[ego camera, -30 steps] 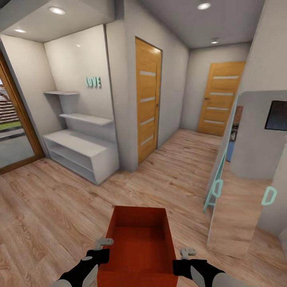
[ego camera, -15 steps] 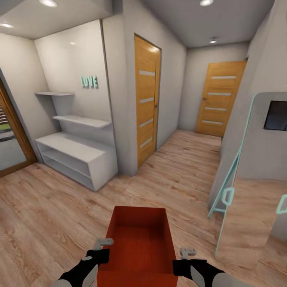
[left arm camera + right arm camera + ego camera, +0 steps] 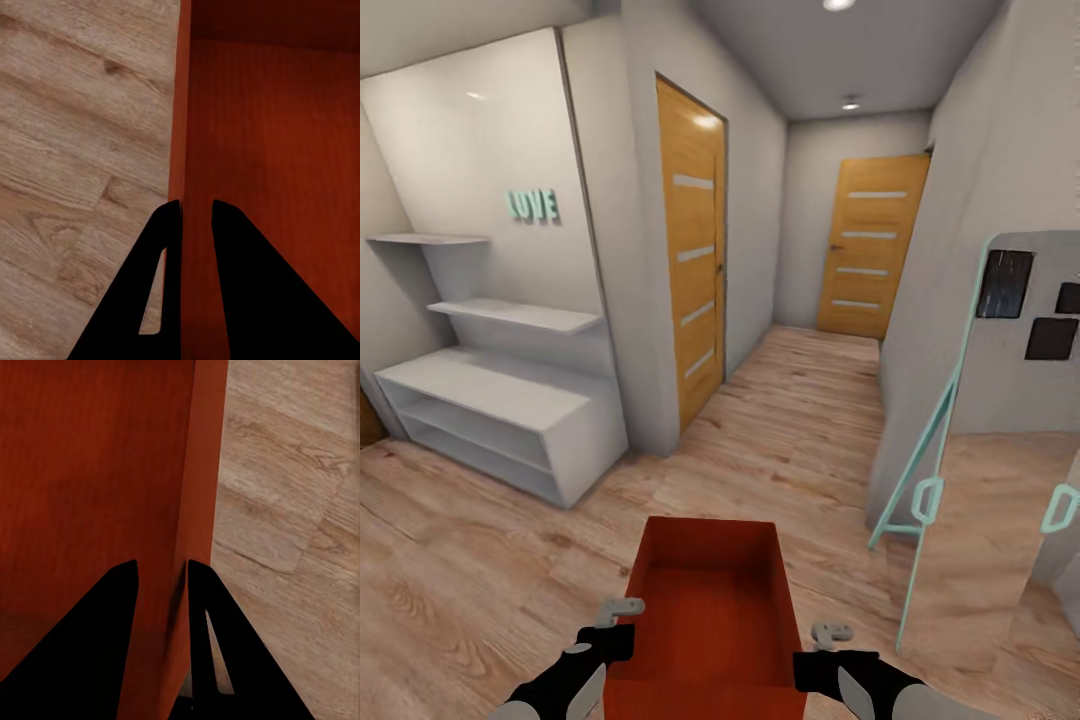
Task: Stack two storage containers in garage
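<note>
Wood plank flooring [image 3: 780,440] runs down a hallway toward two orange doors. An orange-red bin [image 3: 705,620] hangs low ahead, the left end effector [image 3: 196,214] and right end effector [image 3: 163,570] each pinching one thin side wall. It looks light, empty and slightly flexible; opposite rims suit carrying.

Both my arms reach forward and low, one at each side. My left gripper [image 3: 196,214] has its jaws closed over the left wall of the storage container [image 3: 710,600], and my right gripper [image 3: 161,574] pinches the right wall likewise
</note>
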